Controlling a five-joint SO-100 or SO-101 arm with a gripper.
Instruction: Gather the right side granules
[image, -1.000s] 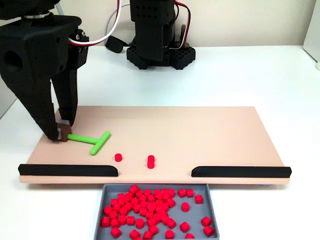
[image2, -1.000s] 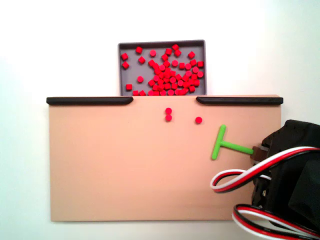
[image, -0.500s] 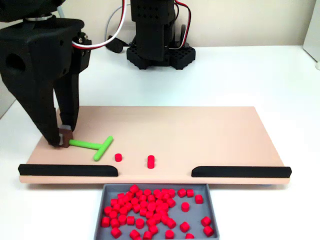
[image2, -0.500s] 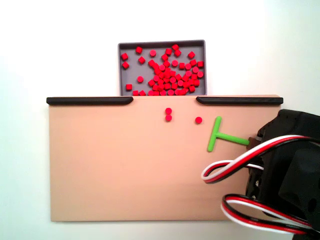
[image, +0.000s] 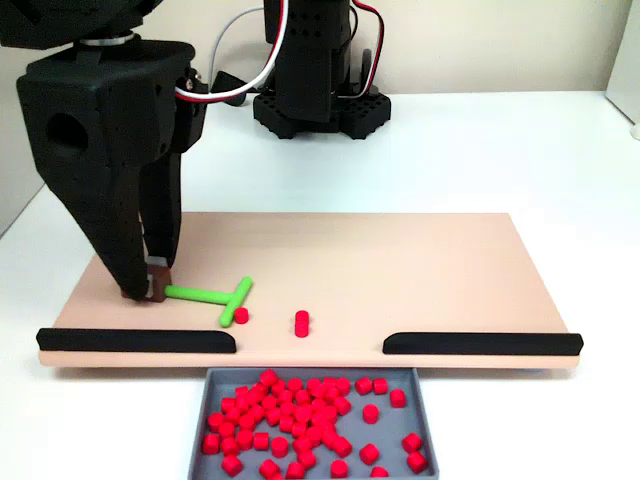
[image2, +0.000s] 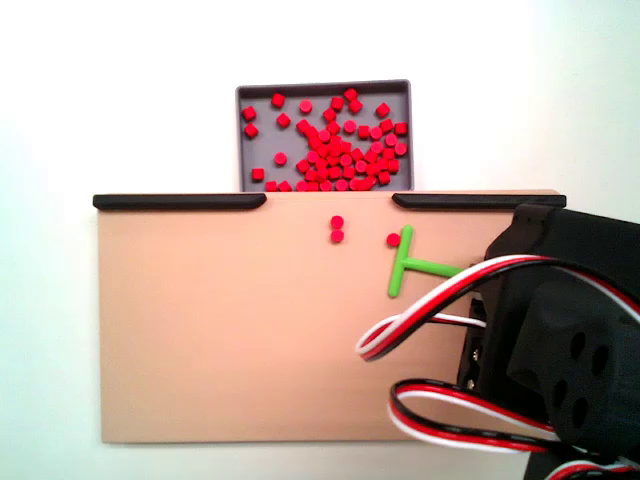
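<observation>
— What has the gripper (image: 150, 290) got?
— It's clamped on the stick (image: 212, 298) stem, by the board (image: 420, 270) end. The crossbar touches one granule (image: 241, 315); two (image2: 337, 229) lie near the front-edge gap.
— Next?
— Sweeping, I'd say: push the touched one toward the other two.

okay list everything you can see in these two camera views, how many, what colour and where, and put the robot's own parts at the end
Loose granules: three, bright red, on the board near the gap; two together, one touching the stick's crossbar.
T-shaped stick: one, green, lying on the board, handle end in the gripper.
Board: one, tan, on the white table.
Rails: two, black, along the board's edge either side of the gap.
Tray: one, grey, past the gap.
Pellets in the tray: dozens, red.
Gripper: one, black, closed on the stick's handle.
Cables: red, white and black.
Arm base: black, behind the board.
</observation>
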